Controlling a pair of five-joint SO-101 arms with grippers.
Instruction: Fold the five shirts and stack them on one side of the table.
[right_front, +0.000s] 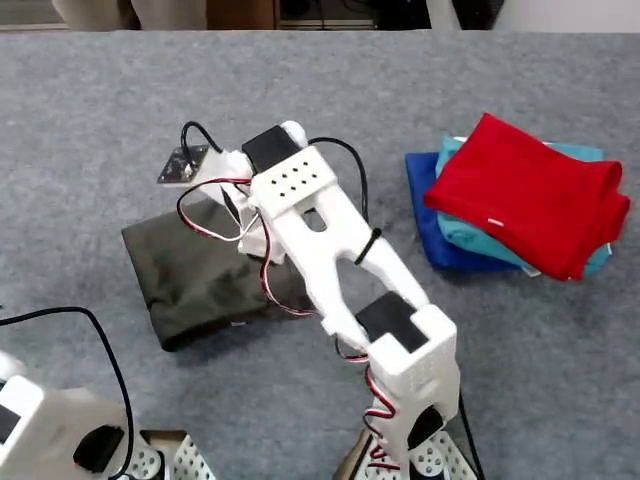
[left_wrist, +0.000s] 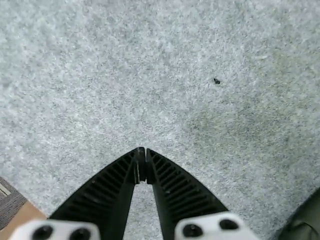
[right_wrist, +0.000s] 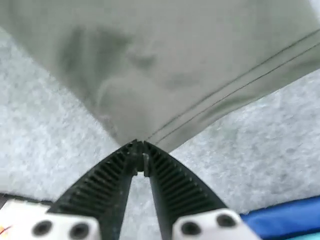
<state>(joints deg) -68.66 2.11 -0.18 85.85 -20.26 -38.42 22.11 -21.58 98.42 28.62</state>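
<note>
Grey carpeted table (right_front: 90, 110) bears shirt stack (right_front: 520, 190), 1 olive shirt (right_front: 195, 275).

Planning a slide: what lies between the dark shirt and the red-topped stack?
High view: bare grey table between the dark shirt and the stack, with the right arm hanging over it.

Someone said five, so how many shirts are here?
4: a dark shirt left of centre; at right, a red shirt atop a teal shirt atop a blue shirt. Another may be hidden.
</note>
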